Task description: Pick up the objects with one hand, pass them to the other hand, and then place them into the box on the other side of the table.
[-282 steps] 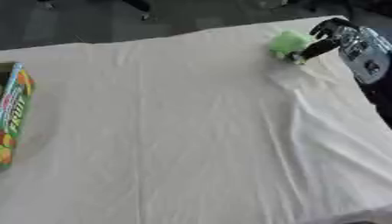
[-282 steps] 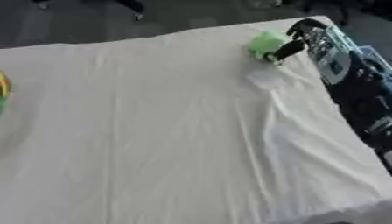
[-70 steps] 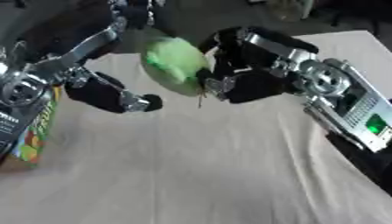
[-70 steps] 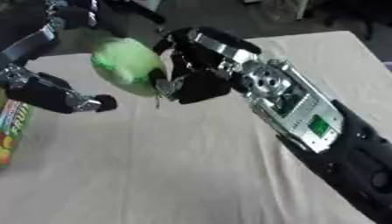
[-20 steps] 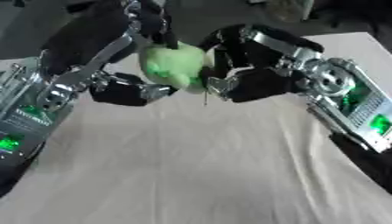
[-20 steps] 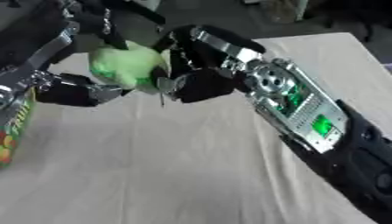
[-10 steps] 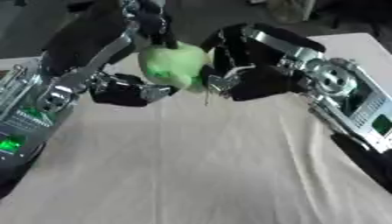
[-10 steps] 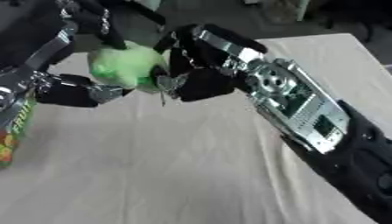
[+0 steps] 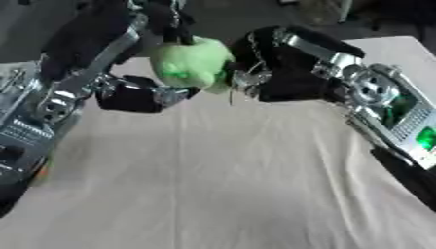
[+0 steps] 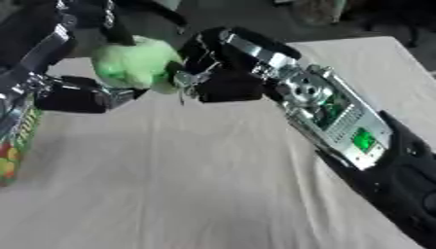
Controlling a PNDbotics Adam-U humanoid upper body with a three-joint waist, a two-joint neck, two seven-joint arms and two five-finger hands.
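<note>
Green and apple-shaped, the object (image 9: 191, 62) hangs above the table (image 9: 238, 185) between both hands, the right hand (image 9: 277, 68) pinching its right side, the left hand (image 9: 140, 92) curled round its left, the box (image 10: 15, 146) lying farther left.

one green object (image 9: 191, 62) is seen in the upper middle of the frame. two robot hands are counted, the left hand (image 9: 136, 95) at upper left and the right hand (image 9: 277, 73) at upper right. one colourful box (image 10: 17, 146) is seen at the left edge, and one white cloth-covered table (image 9: 221, 185) is counted.
</note>
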